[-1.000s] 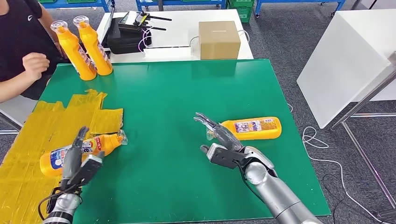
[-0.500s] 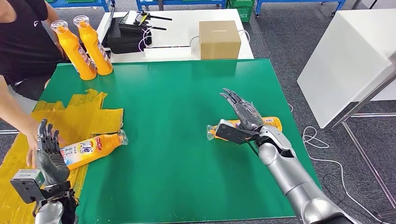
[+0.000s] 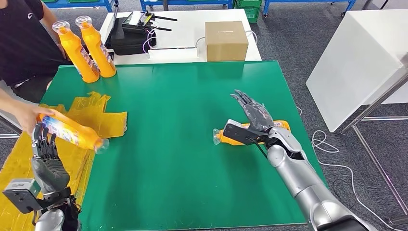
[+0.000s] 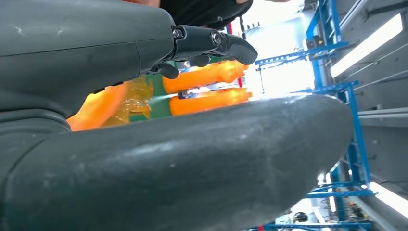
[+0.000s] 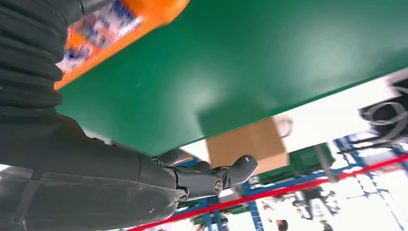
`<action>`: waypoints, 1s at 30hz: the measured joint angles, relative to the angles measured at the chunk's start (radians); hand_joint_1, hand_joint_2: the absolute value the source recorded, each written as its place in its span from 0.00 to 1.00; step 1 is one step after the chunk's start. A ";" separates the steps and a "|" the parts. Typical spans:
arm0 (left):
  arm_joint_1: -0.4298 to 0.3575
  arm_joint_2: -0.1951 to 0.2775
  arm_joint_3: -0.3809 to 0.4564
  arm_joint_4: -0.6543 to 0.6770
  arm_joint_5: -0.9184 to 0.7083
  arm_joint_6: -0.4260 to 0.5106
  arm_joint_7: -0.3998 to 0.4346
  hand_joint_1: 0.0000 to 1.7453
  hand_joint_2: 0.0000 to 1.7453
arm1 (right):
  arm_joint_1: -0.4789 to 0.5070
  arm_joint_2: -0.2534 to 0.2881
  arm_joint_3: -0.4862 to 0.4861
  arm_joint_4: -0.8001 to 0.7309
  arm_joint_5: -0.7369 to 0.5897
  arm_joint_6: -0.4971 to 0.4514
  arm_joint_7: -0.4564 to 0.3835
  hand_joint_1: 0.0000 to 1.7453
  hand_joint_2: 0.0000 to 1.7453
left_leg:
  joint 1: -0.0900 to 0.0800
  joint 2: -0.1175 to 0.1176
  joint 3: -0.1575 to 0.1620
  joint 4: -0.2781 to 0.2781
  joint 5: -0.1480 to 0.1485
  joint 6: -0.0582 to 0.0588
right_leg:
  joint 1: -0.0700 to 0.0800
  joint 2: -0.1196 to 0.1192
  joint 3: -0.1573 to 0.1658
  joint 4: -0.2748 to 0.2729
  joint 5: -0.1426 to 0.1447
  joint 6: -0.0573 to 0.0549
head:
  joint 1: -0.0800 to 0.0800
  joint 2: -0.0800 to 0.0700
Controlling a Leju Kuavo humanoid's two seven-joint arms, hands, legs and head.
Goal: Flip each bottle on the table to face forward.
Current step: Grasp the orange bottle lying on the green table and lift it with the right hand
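Two bottles (image 3: 85, 48) upright at table (image 3: 183, 96) far corner, one lying under spread right hand (image 3: 255, 118), one in a person's hand (image 3: 26, 114) above empty, spread left hand (image 3: 45, 161).

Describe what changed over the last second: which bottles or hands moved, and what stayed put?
A person's hand has lifted the left bottle off the yellow sheet. The left hand drew back from it toward the table's near edge, open. The right hand moved out over the right bottle, which still lies on the green mat, fingers spread. The two upright bottles and cardboard box stayed put.
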 joint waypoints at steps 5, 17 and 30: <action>0.004 -0.013 -0.035 -0.027 0.003 0.006 -0.001 0.00 0.00 | -0.090 -0.005 -0.002 0.126 0.026 0.080 0.006 0.00 1.00 | 0.000 0.000 0.000 0.000 0.000 0.000 | 0.000 0.000 0.000 0.000 0.000 0.000 | 0.000 0.000; -0.003 -0.014 -0.055 -0.030 0.021 0.017 -0.019 0.00 0.00 | -0.257 -0.135 0.080 0.322 0.008 0.377 -0.007 0.00 1.00 | 0.000 -0.001 0.000 0.001 0.000 0.000 | 0.000 -0.001 0.000 0.000 0.000 0.000 | 0.000 0.000; -0.014 -0.014 -0.062 -0.025 0.027 0.017 -0.019 0.00 0.00 | -0.310 -0.164 0.192 0.392 -0.019 0.417 0.029 0.00 1.00 | 0.000 -0.001 0.000 0.001 0.000 0.000 | 0.000 -0.001 0.000 0.000 0.000 0.000 | 0.000 0.000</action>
